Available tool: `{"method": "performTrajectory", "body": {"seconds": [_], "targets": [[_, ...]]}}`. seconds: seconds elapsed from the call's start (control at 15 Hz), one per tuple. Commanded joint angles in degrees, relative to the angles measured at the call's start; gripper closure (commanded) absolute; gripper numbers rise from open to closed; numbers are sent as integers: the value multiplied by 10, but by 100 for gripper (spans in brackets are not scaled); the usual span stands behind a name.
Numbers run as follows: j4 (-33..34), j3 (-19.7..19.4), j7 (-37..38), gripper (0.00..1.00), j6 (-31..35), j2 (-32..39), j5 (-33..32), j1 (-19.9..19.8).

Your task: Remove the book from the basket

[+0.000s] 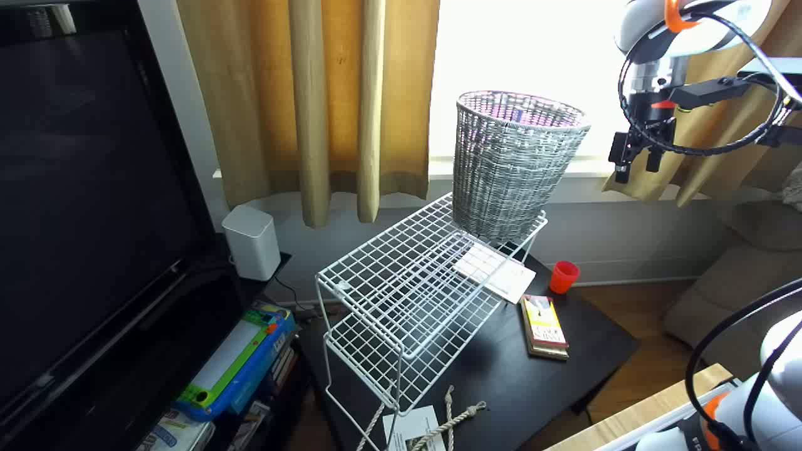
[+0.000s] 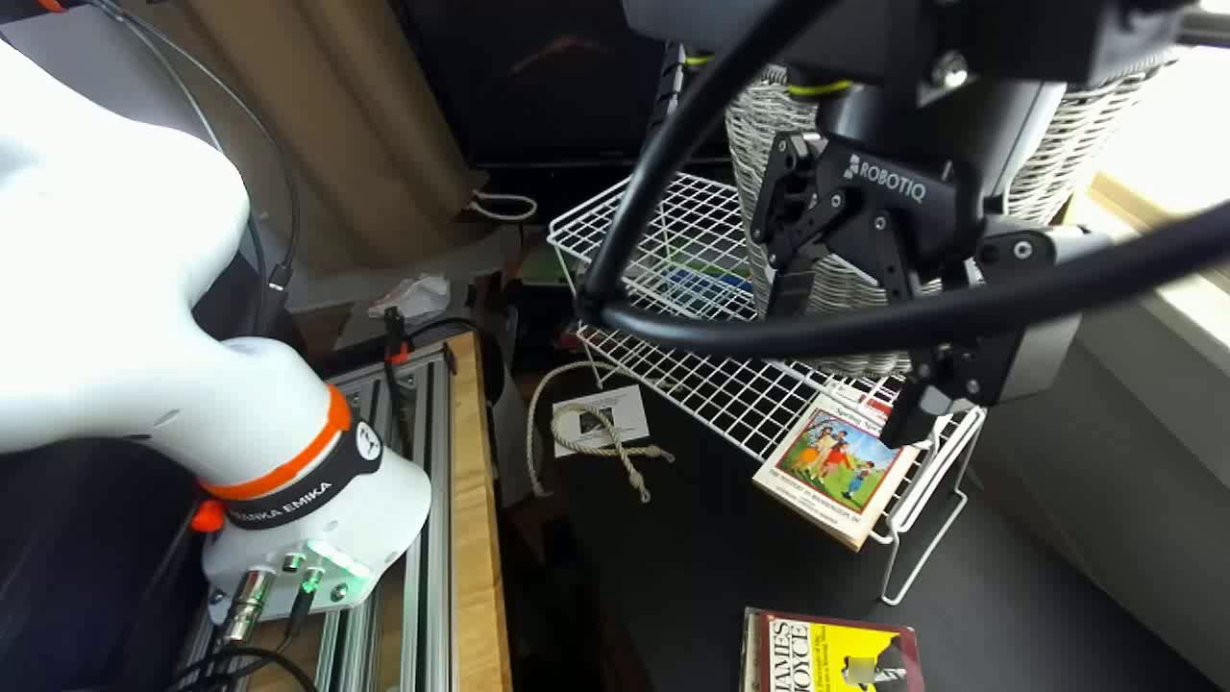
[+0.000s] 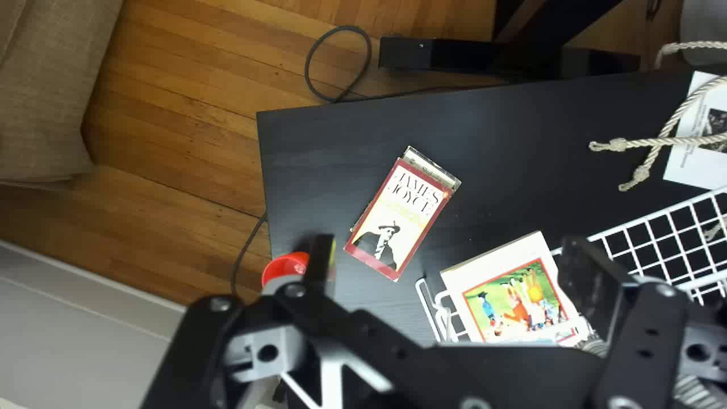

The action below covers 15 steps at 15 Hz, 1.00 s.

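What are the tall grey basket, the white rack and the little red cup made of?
The basket looks like grey wicker with a slight sheen: woven strands, perhaps synthetic. The rack seems white-coated metal: thin, smooth rods cross in a grid. The cup is probably plastic, judging by its bright, smooth red sides.

I saw a black table (image 1: 489,379), a white wire rack (image 1: 404,288) on it, a picture-covered book (image 2: 841,466) on its lower shelf (image 2: 708,392), a red cup (image 1: 564,277) near a James Joyce paperback (image 3: 397,218), rope (image 1: 448,427) over a printed sheet (image 1: 410,422).
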Motion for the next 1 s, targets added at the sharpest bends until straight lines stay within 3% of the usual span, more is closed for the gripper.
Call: {"method": "performTrajectory", "body": {"seconds": [0.0,0.33,0.93], "targets": [[1,3,0,0,-1,0,1,-3],[3,4,0,0,-7,-7,2,-3],[64,23,0,0,-91,-74,-10,5]]}}
